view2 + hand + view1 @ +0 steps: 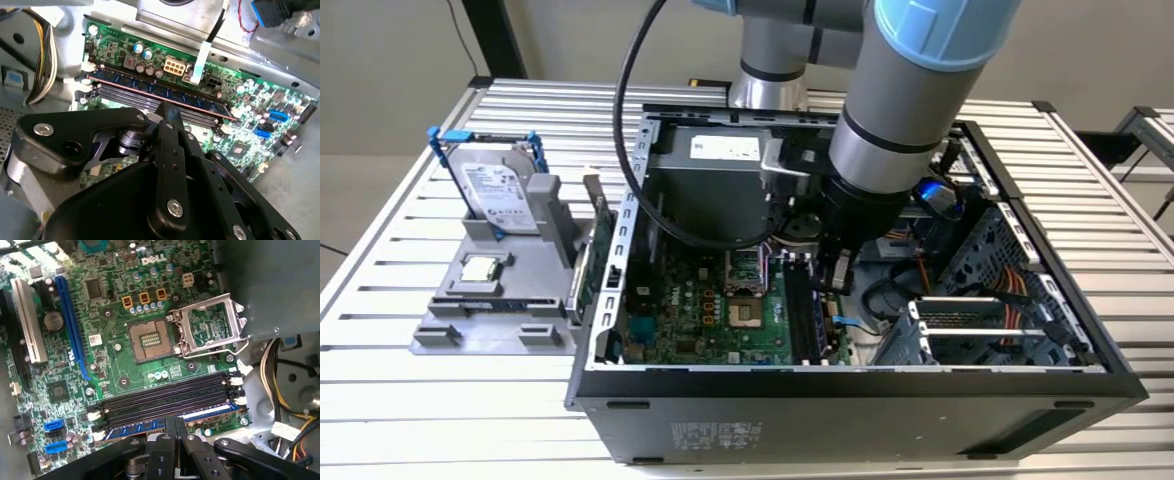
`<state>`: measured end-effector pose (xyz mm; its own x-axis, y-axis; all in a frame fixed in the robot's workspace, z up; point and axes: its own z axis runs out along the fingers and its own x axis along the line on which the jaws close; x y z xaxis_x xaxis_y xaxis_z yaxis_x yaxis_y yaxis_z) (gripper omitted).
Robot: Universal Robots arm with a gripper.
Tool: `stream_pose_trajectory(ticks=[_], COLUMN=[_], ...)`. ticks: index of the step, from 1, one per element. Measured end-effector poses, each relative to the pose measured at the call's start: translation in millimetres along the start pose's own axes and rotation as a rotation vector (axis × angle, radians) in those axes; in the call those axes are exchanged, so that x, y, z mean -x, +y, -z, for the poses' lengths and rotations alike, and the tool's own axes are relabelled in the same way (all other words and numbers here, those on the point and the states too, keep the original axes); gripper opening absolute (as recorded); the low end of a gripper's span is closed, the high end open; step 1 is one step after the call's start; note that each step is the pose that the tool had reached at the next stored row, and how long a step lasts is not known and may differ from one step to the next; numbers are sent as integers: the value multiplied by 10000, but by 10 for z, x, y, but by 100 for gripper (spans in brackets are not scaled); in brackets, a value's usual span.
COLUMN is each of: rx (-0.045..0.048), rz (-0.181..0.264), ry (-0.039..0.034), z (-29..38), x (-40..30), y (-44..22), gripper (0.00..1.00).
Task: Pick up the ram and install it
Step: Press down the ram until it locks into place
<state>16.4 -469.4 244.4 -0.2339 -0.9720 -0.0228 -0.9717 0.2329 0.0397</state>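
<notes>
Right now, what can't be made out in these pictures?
- Thin blue-green ram stick: in the first wrist view the black gripper covers its middle, so full seating is unclear.
- Long black memory slots: in the exterior view the black gripper covers part of the ram along one side.

From my station, the ram (pixel 150 426) was partly hidden behind the gripper (pixel 175 426); whether the jaws gripped it, I couldn't tell.

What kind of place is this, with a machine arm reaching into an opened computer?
Probably a robotics lab or test bench for computer assembly. An open computer case sits on a slatted metal table, a grey fixture beside it holds parts such as a hard drive, and the arm's hand is at the ram in the motherboard's slots.
</notes>
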Motion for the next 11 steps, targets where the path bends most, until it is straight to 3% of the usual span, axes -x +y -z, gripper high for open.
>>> stream_pose_trajectory(ticks=[11], rx=[-5], rz=[1477], ry=[11], z=[-1], x=[2], y=[-7], gripper=[0])
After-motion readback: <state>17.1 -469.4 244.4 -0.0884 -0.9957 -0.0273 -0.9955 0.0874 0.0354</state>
